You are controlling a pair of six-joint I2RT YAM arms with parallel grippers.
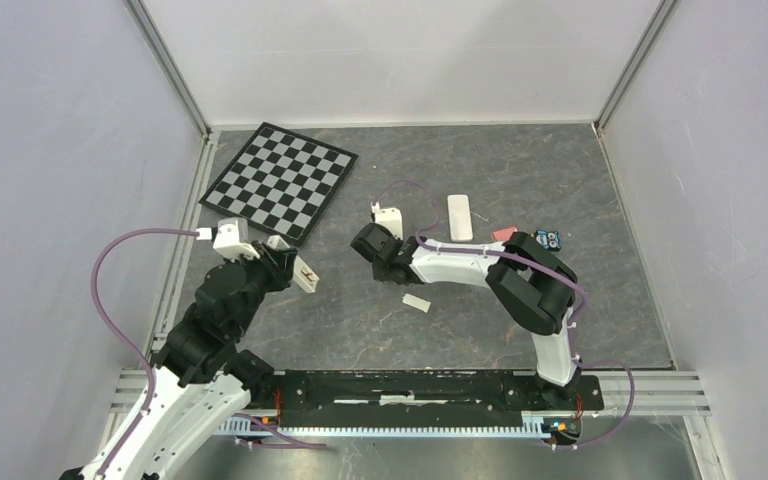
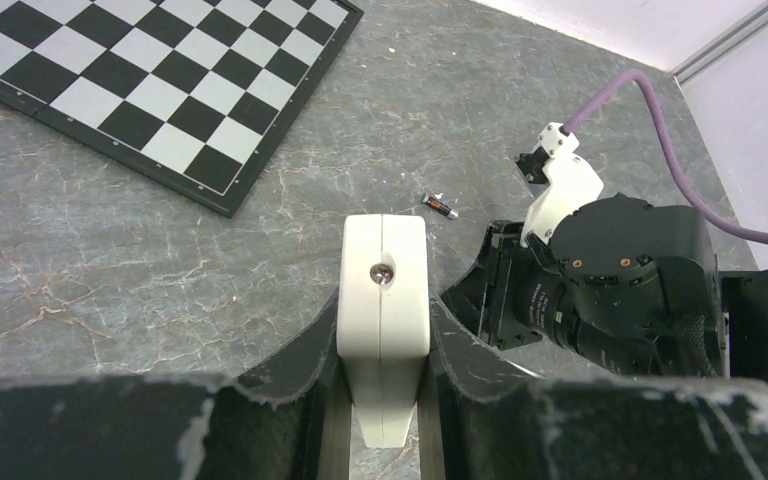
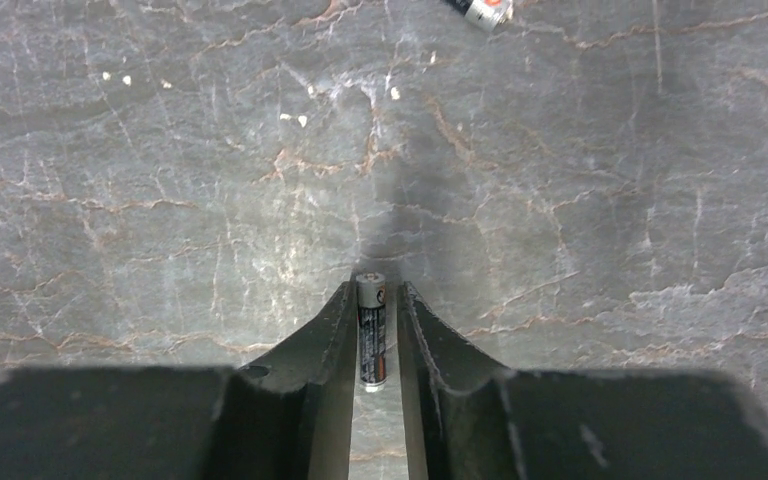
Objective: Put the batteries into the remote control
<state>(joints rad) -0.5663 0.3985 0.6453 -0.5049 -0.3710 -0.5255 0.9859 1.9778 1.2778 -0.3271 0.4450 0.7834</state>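
White remote clamped edge-on in my left gripper, left of centre; right gripper is closing on one battery on the table; second battery lies loose just beyond the remote.

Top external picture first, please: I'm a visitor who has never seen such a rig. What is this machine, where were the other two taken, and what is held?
From above, it shows two robot arms, a left arm and a right arm, bolted at the near edge of a grey table. The other pictures come from a camera on each wrist, looking along that arm's claw. The left claw grips a white remote control, seen end-on. The right claw is closing on a small battery. A second battery lies loose on the table, not far from a chessboard.
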